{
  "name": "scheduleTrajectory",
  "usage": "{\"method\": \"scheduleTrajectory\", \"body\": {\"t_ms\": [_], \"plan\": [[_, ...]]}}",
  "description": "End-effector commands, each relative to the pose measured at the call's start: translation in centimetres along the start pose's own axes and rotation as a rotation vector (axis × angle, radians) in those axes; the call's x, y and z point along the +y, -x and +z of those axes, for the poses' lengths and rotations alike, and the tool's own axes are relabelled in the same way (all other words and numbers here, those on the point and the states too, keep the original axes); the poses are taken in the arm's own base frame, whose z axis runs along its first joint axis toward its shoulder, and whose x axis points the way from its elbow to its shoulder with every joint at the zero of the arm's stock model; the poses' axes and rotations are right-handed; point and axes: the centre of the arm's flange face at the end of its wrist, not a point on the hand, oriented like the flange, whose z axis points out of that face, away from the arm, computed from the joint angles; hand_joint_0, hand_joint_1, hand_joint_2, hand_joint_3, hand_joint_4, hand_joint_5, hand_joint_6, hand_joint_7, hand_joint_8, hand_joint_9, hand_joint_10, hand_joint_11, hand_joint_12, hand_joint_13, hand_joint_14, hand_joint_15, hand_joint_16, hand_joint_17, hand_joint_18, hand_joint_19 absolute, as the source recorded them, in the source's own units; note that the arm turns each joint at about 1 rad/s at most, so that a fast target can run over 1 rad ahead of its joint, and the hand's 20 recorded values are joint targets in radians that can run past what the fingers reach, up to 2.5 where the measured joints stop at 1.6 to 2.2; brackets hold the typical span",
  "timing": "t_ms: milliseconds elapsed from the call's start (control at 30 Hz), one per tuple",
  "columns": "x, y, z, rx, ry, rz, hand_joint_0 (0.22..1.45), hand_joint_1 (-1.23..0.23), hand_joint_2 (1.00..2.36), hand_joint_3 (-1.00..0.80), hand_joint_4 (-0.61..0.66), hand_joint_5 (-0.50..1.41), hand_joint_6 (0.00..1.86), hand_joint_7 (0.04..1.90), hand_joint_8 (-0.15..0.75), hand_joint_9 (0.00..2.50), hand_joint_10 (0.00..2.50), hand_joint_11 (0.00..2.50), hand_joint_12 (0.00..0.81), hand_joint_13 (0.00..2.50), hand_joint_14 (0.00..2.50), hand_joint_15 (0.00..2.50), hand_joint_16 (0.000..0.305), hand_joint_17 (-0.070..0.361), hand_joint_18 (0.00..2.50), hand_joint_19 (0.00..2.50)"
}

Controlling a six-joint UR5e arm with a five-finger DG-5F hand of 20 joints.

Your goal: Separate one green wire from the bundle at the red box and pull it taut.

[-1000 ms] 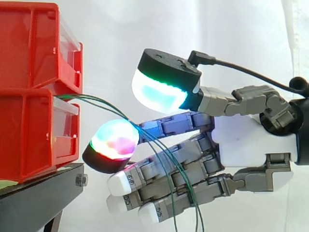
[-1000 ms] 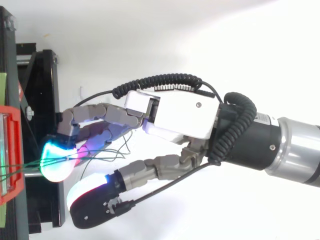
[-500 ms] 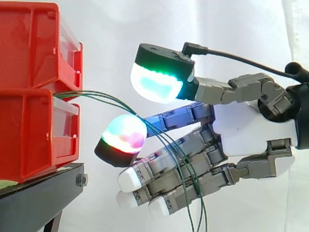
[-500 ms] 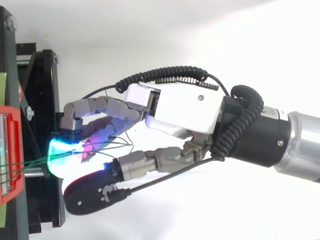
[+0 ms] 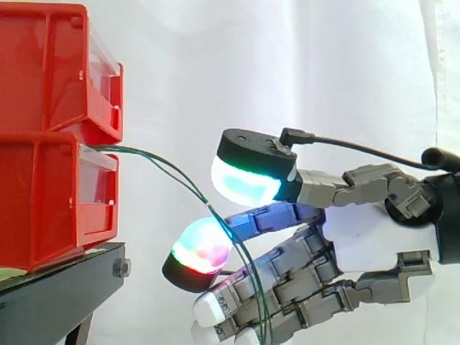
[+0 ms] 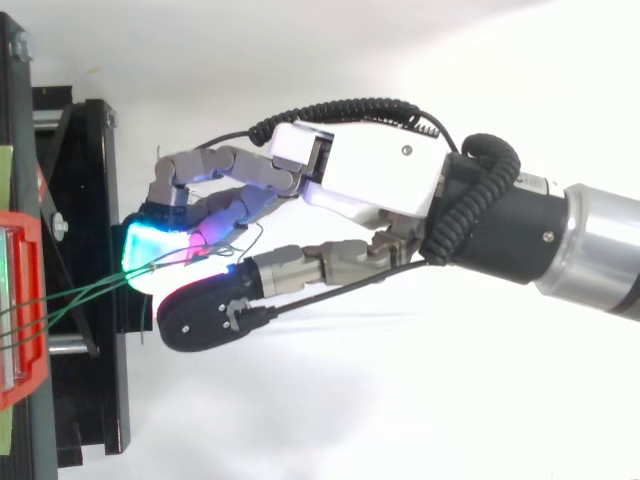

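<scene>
Thin green wires [image 5: 172, 170] leave the front of the lower red plastic bin [image 5: 43, 194] and curve down away from it. Farther out, they pass between the parted glowing pads [image 5: 248, 183] of the grey-and-white robot hand [image 5: 366, 241], unclamped.

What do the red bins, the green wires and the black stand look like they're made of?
Red bins: moulded plastic by the look, smooth and slightly glossy, with clear front panels. Green wires: thin and flexible, probably plastic-insulated, since they hang in smooth curves. Black stand: likely coated metal, matte, flat-edged, with a screw in its side.
</scene>
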Motion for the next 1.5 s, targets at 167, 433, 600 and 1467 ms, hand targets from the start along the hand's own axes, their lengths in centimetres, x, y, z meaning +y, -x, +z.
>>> {"method": "scheduleTrajectory", "body": {"t_ms": [167,433,600,1467], "plan": [[0.5,0.2,0.4,0.029,0.031,0.015,0.58,-0.60,1.00,-0.46,0.18,-0.09,0.60,1.19,0.235,0.83,0.00,0.08,0.284,0.57,0.01,0.16,0.038,0.086,0.49,0.42],[1.4,-0.8,0.4,0.033,0.036,0.007,0.59,-0.66,1.00,-0.46,0.18,-0.10,0.65,1.10,0.232,0.82,0.00,0.10,0.282,0.57,0.01,0.16,0.038,0.086,0.49,0.43],[2.5,-1.2,0.5,0.025,0.051,0.008,0.60,-0.71,1.01,-0.41,0.16,-0.13,0.76,0.99,0.231,0.80,0.00,0.13,0.282,0.57,0.01,0.17,0.038,0.086,0.49,0.42],[4.5,-0.3,-1.0,0.045,-0.060,-0.032,0.60,-0.59,1.01,-0.37,0.16,-0.16,0.85,0.91,0.245,0.82,0.01,0.17,0.291,0.58,0.01,0.20,0.040,0.091,0.51,0.45]]}}
